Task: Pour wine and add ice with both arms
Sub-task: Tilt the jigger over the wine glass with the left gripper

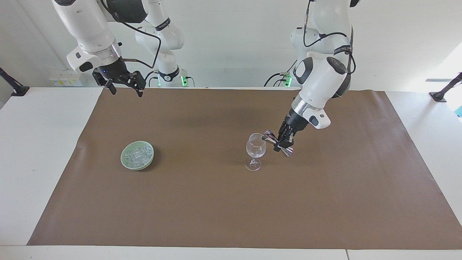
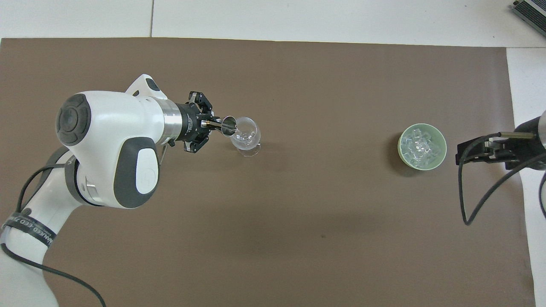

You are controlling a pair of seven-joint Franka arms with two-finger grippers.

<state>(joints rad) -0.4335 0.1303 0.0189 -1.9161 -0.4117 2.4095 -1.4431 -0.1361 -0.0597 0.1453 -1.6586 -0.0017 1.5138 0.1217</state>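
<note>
Two arms share the job: nearest the robots, the right gripper [image 1: 124,86] hangs with jaws apart over the bench's edge at the right arm's end, waiting, likely for the ice. Farther out, the left gripper [image 1: 283,142], jaws clamped on a small metal jigger [image 1: 269,136], tips it onto the rim of the wine glass [image 1: 255,150] at mid-bench so the pour lands in the bowl. About as far out, toward the right arm's end, the ice [image 1: 137,155] sits heaped in a green bowl [image 1: 124,161], well apart from the glass.
</note>
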